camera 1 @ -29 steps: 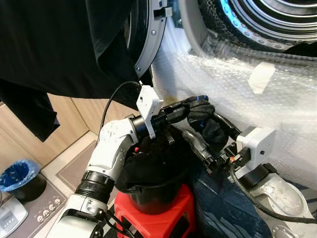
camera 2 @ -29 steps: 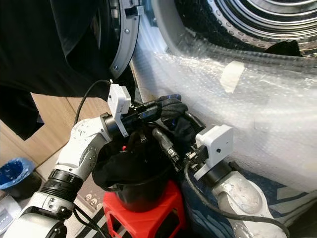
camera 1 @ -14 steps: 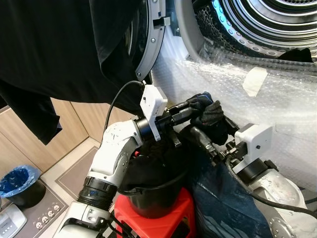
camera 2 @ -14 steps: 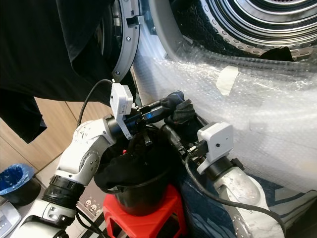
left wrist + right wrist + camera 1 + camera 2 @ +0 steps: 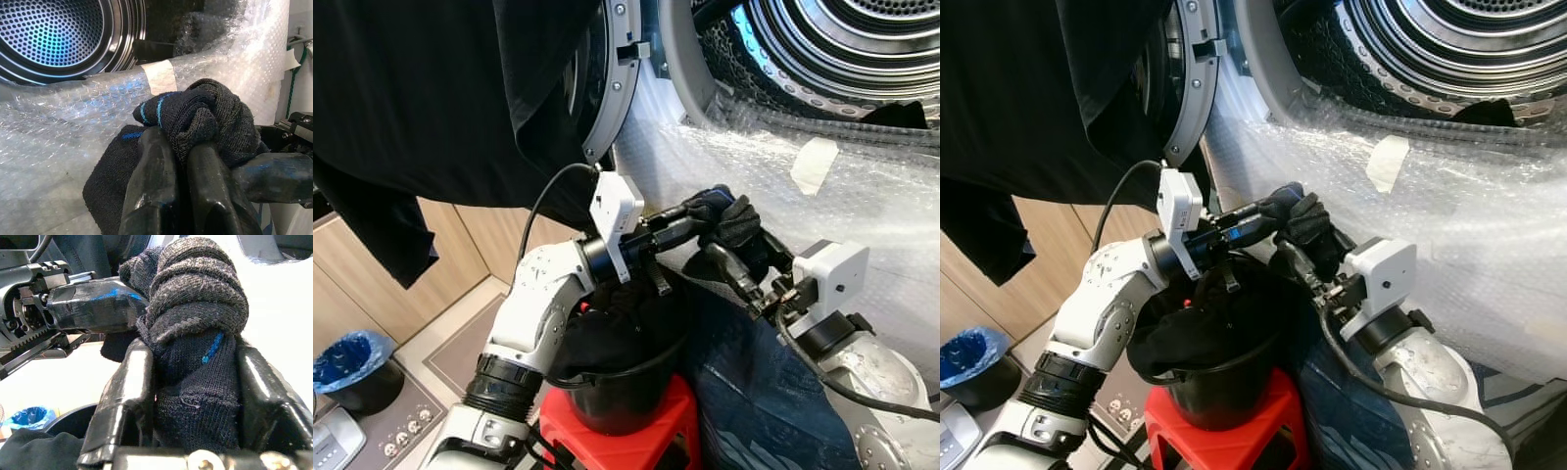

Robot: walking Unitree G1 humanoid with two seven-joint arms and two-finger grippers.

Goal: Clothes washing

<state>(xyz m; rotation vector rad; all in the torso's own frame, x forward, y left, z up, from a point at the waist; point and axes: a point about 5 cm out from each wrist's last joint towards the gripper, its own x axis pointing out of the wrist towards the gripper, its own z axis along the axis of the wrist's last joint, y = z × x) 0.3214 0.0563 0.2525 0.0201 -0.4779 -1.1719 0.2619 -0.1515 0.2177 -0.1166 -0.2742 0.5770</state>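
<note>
- left eye view: the left gripper [image 5: 705,213] and the right gripper [image 5: 729,257] meet at the centre of the frame, both clamped on one dark sock [image 5: 734,223] with thin blue stripes.
- left wrist view: the two black fingers [image 5: 154,181] are pressed together around the bunched sock, with the right gripper's finger touching it from the side.
- right wrist view: the sock sits wedged between the right gripper's fingers [image 5: 124,396], its balled end above them.
- the sock is held just above a black bucket [image 5: 622,392] in the lower centre, which holds dark clothes [image 5: 607,328] and stands on a red stool [image 5: 636,436].
- the washer drum [image 5: 842,44] is open at upper right, with bubble wrap [image 5: 862,206] below it.
- a black garment [image 5: 421,108] hangs over the door at upper left.
- a blue-lined bin [image 5: 347,357] stands at lower left.
</note>
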